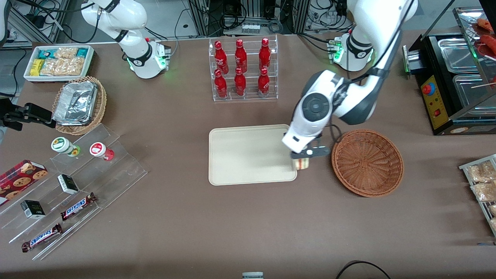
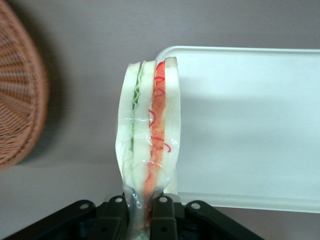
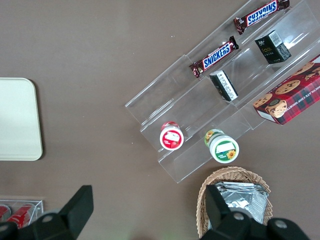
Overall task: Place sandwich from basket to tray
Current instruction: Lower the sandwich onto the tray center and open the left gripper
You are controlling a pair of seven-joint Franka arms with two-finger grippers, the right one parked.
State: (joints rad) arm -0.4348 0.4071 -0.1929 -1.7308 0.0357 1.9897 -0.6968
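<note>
My left gripper [image 1: 303, 158] is shut on the sandwich [image 1: 302, 163], a wrapped pale wedge with red, orange and green layers. It holds it above the tray's edge nearest the basket. In the left wrist view the gripper [image 2: 141, 212] pinches the sandwich [image 2: 149, 125] by its clear wrap at the narrow end. The cream-beige tray [image 1: 248, 155] lies flat and bare; its corner shows in the left wrist view [image 2: 250, 125]. The reddish-brown wicker basket [image 1: 367, 162] sits beside the tray toward the working arm's end; its rim shows in the left wrist view [image 2: 20, 100]. Nothing shows in it.
A clear rack of red bottles [image 1: 243, 69] stands farther from the front camera than the tray. A clear stepped display with snack bars [image 1: 73, 186], a tan wicker basket with foil trays [image 1: 79, 104] and a white bin of packets [image 1: 58, 62] lie toward the parked arm's end. A black appliance [image 1: 453, 77] stands at the working arm's end.
</note>
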